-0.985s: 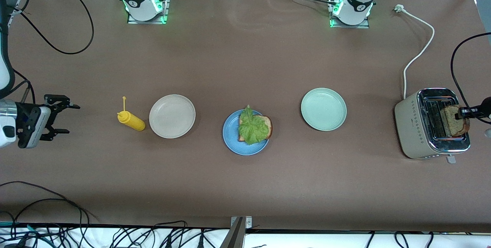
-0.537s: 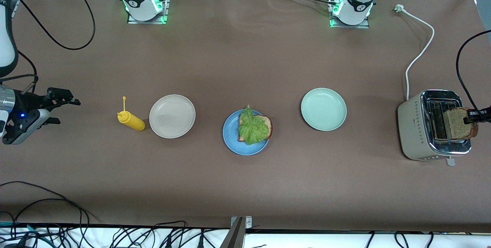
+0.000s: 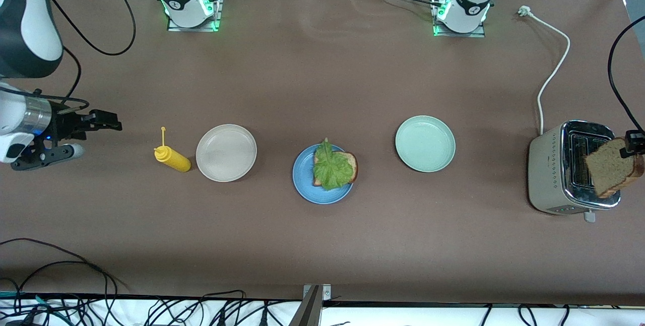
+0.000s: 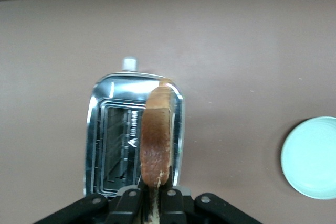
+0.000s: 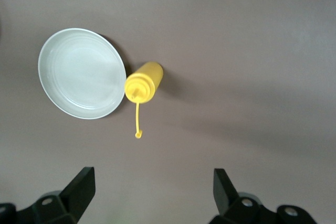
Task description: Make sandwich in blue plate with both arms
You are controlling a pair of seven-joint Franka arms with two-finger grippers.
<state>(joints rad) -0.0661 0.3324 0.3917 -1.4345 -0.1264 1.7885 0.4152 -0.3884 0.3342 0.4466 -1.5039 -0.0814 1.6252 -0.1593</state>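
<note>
Altogether three plates [image 3: 425, 143], two bread slices [image 3: 612, 166], one toaster [image 3: 557, 172]

Left gripper [image 3: 634, 144] up in the air at the left arm's end of the table, over the toaster [image 3: 572, 167], fingers clamped on the top edge of a bread slice [image 3: 612, 167] hanging edge-down. In the left wrist view, black fingers [image 4: 169, 196] pinching the crust of the slice on both sides. Right gripper [image 3: 93, 132] raised over bare table at the right arm's end, jaws spread wide, nothing between them. Right arm rising, wrist turned down toward the table.
</note>
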